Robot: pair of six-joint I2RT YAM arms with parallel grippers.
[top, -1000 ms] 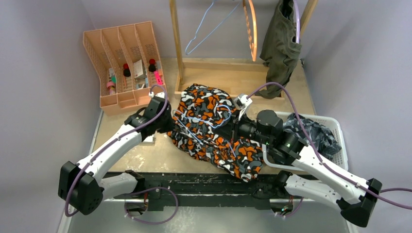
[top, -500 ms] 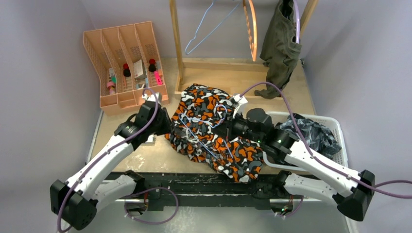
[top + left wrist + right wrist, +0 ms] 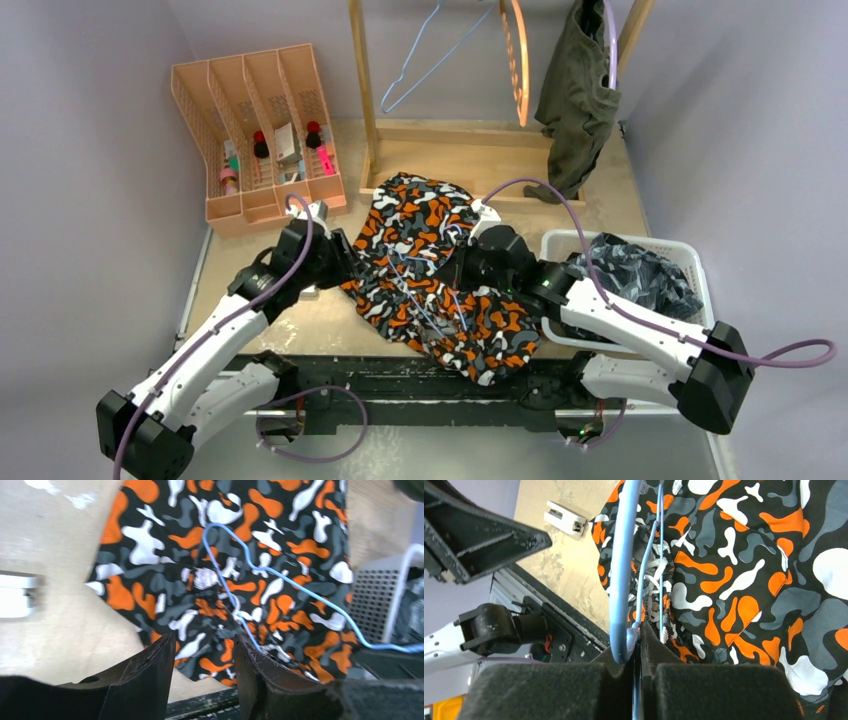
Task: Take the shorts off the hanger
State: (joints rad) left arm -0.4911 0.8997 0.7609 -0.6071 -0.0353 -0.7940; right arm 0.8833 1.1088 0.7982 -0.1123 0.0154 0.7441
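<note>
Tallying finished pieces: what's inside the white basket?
Crumpled dark blue-grey patterned shorts lie inside the white basket. Anything beneath them, including the basket floor, is covered.

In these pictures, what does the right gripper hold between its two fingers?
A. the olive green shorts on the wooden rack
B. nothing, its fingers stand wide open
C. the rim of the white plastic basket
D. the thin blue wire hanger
D: in the right wrist view the right gripper is shut on the thin blue wire hanger, whose wire runs across the orange-white-black camouflage shorts.
</note>
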